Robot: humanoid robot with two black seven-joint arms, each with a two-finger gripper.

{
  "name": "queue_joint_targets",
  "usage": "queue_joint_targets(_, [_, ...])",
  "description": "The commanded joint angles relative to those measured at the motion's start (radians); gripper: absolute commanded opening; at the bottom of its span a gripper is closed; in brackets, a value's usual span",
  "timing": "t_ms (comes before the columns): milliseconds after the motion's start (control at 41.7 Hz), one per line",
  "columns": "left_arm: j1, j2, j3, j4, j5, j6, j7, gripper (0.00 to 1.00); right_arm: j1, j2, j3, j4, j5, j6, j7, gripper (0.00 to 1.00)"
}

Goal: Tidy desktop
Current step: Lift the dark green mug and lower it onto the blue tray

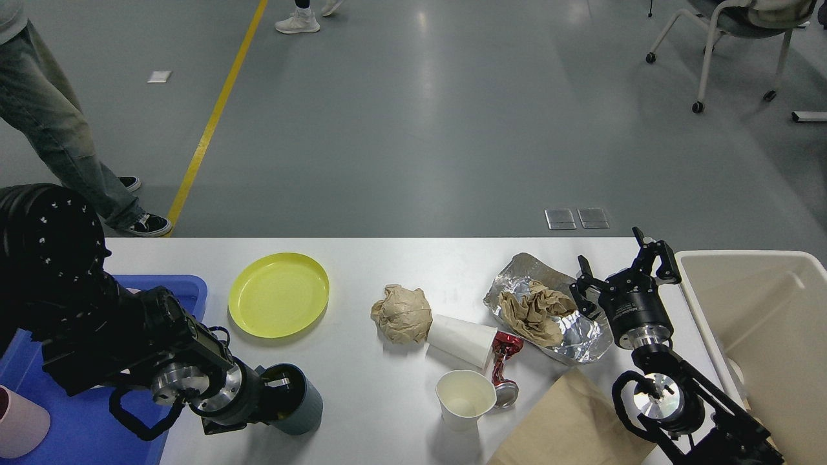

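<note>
The white desktop (400,261) holds scattered litter and dishes. My left gripper (279,386) is at the front left, shut on the rim of a dark teal cup (298,403), with one finger inside it; the cup leans slightly. My right gripper (621,266) is open and empty, held above the desktop between the foil sheet (585,339) and the beige bin (762,323). A yellow plate (278,294) lies behind the teal cup.
A crumpled brown paper ball (402,313), a fallen white paper cup (460,340), an upright white cup (464,399), a crushed red can (502,365) and a brown bag (568,426) lie mid-desk. A blue tray (84,429) holds a pink cup (19,420). People walk behind.
</note>
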Motion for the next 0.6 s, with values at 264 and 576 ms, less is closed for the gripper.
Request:
queue_joint_targets(264, [-0.417,0.030,0.138,-0.120,0.008,-0.377,0.149,0.00,0.000,0.000,0.000,-0.002,0.000,0.000,0.000,1.00])
queue_joint_targets(576, [-0.861,0.027,0.170,-0.204,0.119,-0.700,0.152,0.00,0.000,0.000,0.000,-0.002,0.000,0.000,0.000,1.00])
